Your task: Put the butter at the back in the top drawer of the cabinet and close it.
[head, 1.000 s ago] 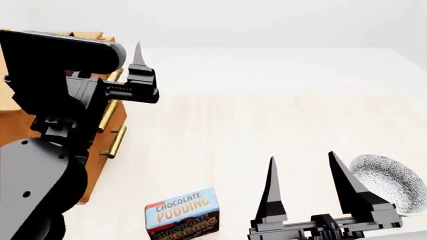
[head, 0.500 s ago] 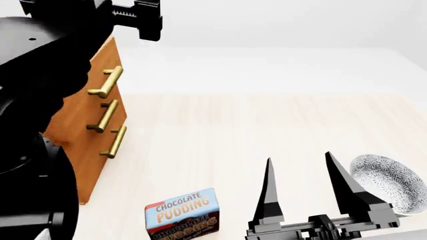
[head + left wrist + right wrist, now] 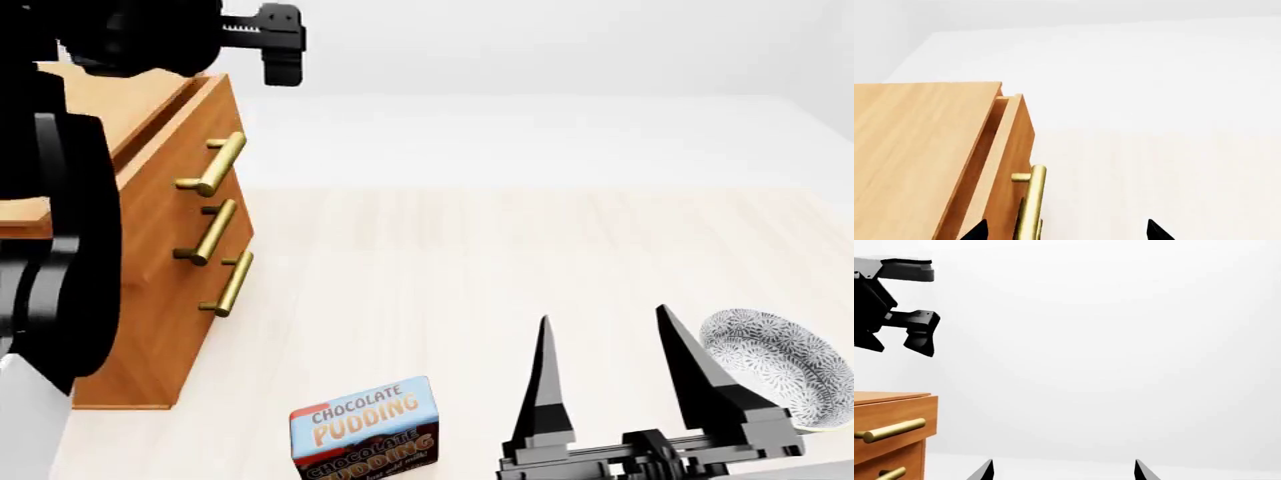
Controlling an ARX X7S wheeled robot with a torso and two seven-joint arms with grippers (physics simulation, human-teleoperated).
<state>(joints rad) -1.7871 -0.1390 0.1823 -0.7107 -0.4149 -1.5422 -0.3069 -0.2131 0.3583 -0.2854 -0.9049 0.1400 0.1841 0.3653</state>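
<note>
Where wrist views miss it, pudding box (image 3: 364, 431) in head view, both jaws apart.

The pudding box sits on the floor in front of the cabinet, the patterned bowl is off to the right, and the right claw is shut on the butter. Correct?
Not quite. The right claw is open and holds nothing, as the head view shows; no butter is visible. The pudding box does sit in front of the cabinet, with the patterned bowl to the right.
</note>
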